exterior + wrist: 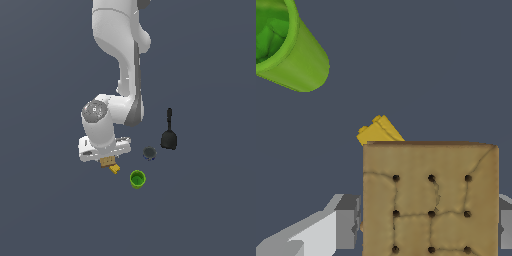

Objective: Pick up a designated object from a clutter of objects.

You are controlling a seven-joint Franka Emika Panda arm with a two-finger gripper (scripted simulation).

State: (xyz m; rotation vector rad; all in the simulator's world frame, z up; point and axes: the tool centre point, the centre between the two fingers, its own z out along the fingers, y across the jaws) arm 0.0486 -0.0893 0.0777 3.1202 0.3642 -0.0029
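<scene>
The fingers (348,222) sit either side of the tan gridded square (428,200), apparently clamping its edges (contact itself is hard to confirm). Just beyond it lies the yellow cube (377,132), the green cup (291,50) farther off. Edge-held and flat, the square could slip or twist during lifting.

Plain dark slate-grey ground (45,200) filling the whole exterior view, edge to edge, without seam, tile line or texture. Same flat blue-grey surface (431,65) in the wrist view. No telling floor from tabletop. Even, diffuse lighting, slightly lighter toward the lower part of the exterior view and darker toward its top. Only faint, soft shading on the ground, no sharp cast shadows
</scene>
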